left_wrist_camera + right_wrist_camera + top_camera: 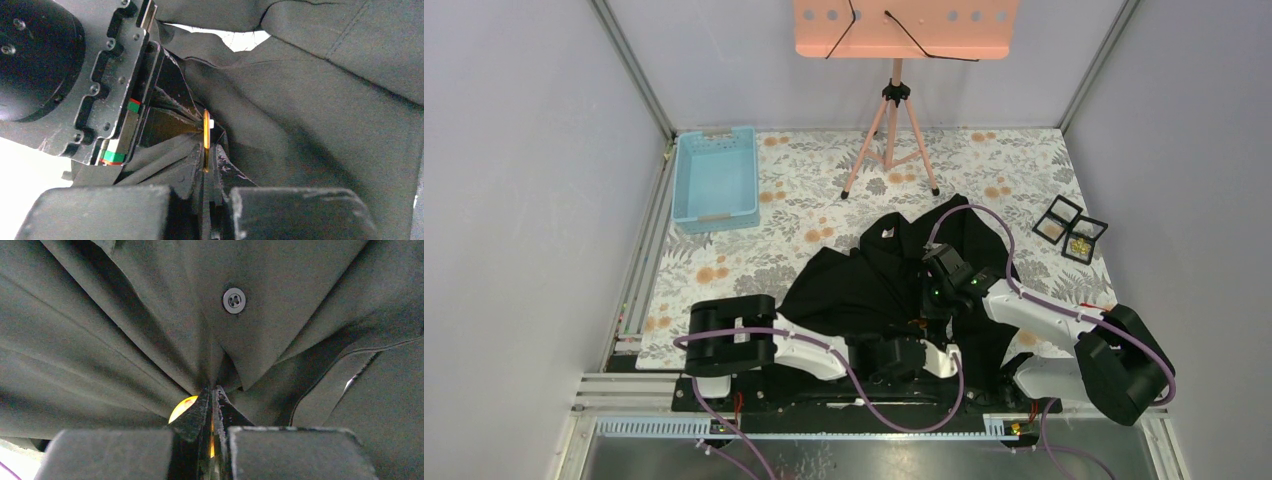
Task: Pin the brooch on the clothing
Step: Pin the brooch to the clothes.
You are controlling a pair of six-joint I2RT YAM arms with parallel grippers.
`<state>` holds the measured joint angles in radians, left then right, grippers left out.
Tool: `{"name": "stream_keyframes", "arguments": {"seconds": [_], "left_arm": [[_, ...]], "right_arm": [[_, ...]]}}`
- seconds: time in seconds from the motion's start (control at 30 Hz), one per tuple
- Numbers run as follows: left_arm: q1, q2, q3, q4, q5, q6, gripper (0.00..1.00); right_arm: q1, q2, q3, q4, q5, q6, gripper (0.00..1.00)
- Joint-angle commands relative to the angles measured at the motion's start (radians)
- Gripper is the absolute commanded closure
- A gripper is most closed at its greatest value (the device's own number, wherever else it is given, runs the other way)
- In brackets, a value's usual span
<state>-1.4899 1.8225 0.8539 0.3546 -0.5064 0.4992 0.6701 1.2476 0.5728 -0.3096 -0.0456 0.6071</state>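
The clothing (864,280) is a black shirt crumpled on the middle of the table. The brooch (206,127) is a thin gold disc, seen edge-on. My left gripper (206,162) is shut on its lower edge and presses it against the bunched fabric (310,115). From the other side my right gripper (212,392) is shut on a pinch of shirt cloth (125,315) just below a grey button (234,300). The brooch (182,407) glows gold behind the right gripper's left finger. From above, the left gripper (917,330) and right gripper (934,305) meet over the shirt.
A light blue basket (716,180) stands at the back left on the floral table cover (754,250). A pink tripod (892,130) carrying an orange board (904,28) stands at the back. Two small black display boxes (1069,230) lie at the right.
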Motion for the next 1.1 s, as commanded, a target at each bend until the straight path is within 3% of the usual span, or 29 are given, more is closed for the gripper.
{"name": "stream_keyframes", "arguments": {"seconds": [0.0,0.5,1.07], "left_arm": [[-0.004,0.016,-0.014,0.047,-0.01,0.006,1.0],[-0.004,0.024,-0.011,0.038,0.04,-0.02,1.0],[-0.004,-0.111,-0.047,0.09,0.166,-0.175,1.0]], "right_arm": [[-0.004,-0.031,0.021,-0.015,-0.031,0.015,1.0],[-0.004,-0.01,0.023,0.047,-0.06,0.046,1.0],[-0.004,0.016,0.02,0.087,-0.081,0.065,1.0]]}}
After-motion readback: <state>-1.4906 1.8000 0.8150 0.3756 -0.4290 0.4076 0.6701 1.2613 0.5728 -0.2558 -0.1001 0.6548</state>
